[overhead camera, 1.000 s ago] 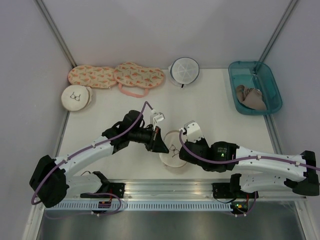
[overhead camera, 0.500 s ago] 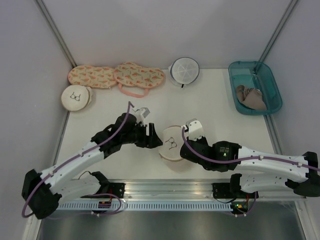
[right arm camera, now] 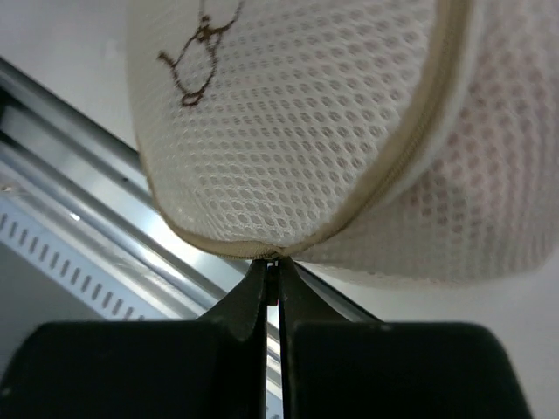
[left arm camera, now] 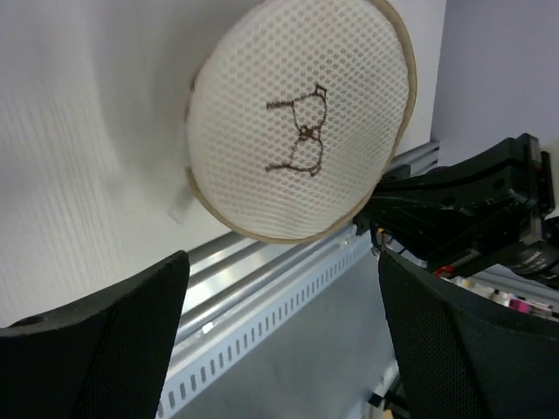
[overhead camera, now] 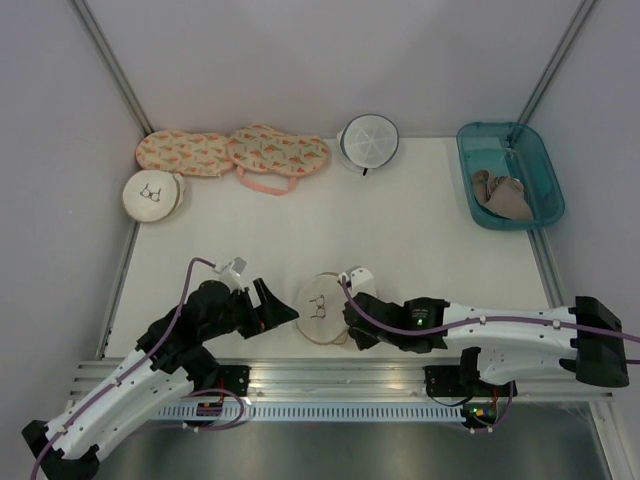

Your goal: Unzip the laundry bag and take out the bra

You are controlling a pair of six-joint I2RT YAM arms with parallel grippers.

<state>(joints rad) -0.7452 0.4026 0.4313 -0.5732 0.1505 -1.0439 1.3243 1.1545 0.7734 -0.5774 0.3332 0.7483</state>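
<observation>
The laundry bag (overhead camera: 322,305) is a round cream mesh dome with a small dark bra drawing, tipped on its edge near the table's front. My right gripper (overhead camera: 350,318) is shut, pinching the bag's tan rim seam (right arm camera: 262,249) from below; the right wrist view shows the right gripper (right arm camera: 272,262) with its fingers pressed together there. My left gripper (overhead camera: 281,308) stands wide open a little to the left of the bag, touching nothing. In the left wrist view the laundry bag (left arm camera: 301,122) stands beyond the left gripper (left arm camera: 281,262). The bra is in the teal bin.
A second cream round bag (overhead camera: 153,194) and two peach patterned pouches (overhead camera: 183,152) (overhead camera: 280,150) lie at the back left. A white mesh round bag (overhead camera: 368,140) sits at the back middle. A teal bin (overhead camera: 520,140) holding a tan bra (overhead camera: 500,195) is at the back right. The metal rail (overhead camera: 340,375) runs along the front edge.
My left gripper has opened, let go of the bag and drawn back down and to the left. The right gripper, still shut on the rim, has carried the bag left and nearer the front edge.
</observation>
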